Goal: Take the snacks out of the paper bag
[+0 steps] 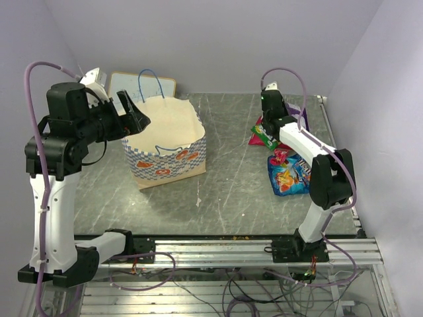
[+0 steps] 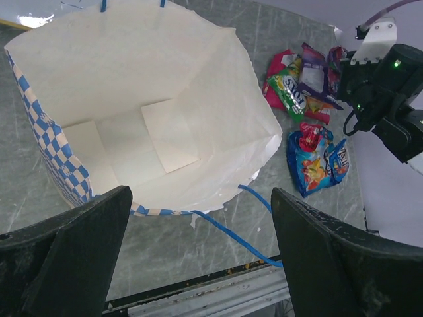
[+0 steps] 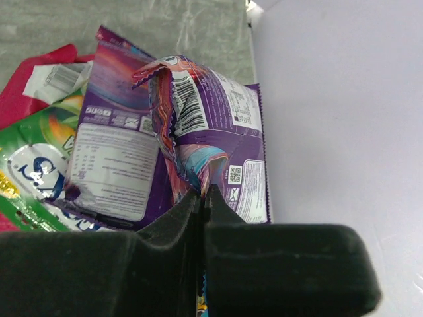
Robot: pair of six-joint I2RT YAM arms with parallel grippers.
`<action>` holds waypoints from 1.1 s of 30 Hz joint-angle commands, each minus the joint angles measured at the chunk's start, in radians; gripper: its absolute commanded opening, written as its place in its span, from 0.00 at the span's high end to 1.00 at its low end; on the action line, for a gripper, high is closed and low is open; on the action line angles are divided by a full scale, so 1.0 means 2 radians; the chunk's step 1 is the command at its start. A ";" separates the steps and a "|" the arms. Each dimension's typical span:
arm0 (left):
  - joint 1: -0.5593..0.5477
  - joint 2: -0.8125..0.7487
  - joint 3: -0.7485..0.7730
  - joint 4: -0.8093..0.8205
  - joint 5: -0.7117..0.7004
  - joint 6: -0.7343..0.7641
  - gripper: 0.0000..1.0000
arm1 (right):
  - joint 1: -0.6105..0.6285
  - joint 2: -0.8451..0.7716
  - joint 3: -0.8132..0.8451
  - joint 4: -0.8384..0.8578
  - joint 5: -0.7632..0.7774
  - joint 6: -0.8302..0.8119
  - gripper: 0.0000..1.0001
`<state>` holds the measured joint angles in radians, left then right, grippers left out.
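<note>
Cream paper is what fills your left wrist view: the paper bag [image 1: 168, 142] stands upright near the back left corner of the table [image 1: 231, 191], mouth wide, and the view looks straight down onto its folded paper floor. One blue cord handle [image 2: 225, 228] stands up from the bag's near rim. Your left gripper [image 2: 199, 195] hangs over that near rim with its fingers spread wide and nothing between them. A framed whiteboard [image 1: 125, 82] leans against the wall just behind the bag.

The snacks lie in a loose pile along the right edge of the table, well apart from the bag. The blue packet [image 1: 289, 177] lies nearest you, with a small red packet [image 2: 307, 139] resting on its far end. Farther back, the green packet [image 2: 291, 89] overlaps a pink packet [image 2: 277, 69].

Your right gripper [image 3: 201, 195] is at the back of that pile, fingers pressed together, pinching the crimped end of a crumpled purple packet [image 3: 218, 112]. That packet lies against a second purple packet [image 3: 112, 145], which overlaps the green one.
</note>
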<state>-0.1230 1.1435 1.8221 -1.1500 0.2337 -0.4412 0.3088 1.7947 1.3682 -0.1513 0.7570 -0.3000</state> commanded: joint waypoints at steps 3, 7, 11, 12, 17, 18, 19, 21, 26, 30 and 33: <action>0.003 -0.003 -0.013 0.010 0.015 0.008 0.03 | 0.001 0.004 -0.016 -0.037 -0.026 0.053 1.00; 0.003 -0.002 -0.007 0.004 0.014 0.008 0.03 | 0.001 0.006 -0.029 -0.033 -0.038 0.051 0.88; 0.003 -0.003 -0.008 0.007 0.022 0.003 0.04 | 0.001 -0.002 -0.017 -0.045 -0.057 0.051 0.69; 0.003 -0.003 -0.009 0.007 0.023 0.001 0.04 | 0.001 -0.007 -0.014 -0.048 -0.060 0.053 0.67; 0.003 -0.010 -0.009 0.008 0.019 -0.004 0.04 | 0.001 -0.030 0.005 -0.069 -0.078 0.060 0.53; 0.003 -0.010 -0.009 0.009 0.019 -0.006 0.04 | 0.001 -0.033 0.012 -0.077 -0.080 0.064 0.50; 0.003 -0.011 -0.010 0.011 0.021 -0.007 0.04 | 0.001 -0.038 0.019 -0.087 -0.082 0.066 0.46; 0.003 -0.012 -0.014 0.014 0.029 -0.013 0.04 | 0.003 -0.049 0.029 -0.099 -0.084 0.065 0.39; 0.003 -0.027 -0.041 0.027 0.031 -0.028 0.04 | 0.034 -0.079 0.053 -0.153 -0.090 0.090 0.18; 0.003 -0.037 -0.071 0.043 0.032 -0.041 0.04 | 0.127 -0.114 0.066 -0.192 -0.079 0.152 0.00; 0.003 -0.030 -0.080 0.057 0.043 -0.049 0.05 | 0.203 -0.154 0.088 -0.227 -0.071 0.209 0.00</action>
<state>-0.1230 1.0779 1.6836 -1.1080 0.2779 -0.5045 0.5419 1.5902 1.4792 -0.4782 0.6003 -0.0490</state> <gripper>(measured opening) 0.959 0.999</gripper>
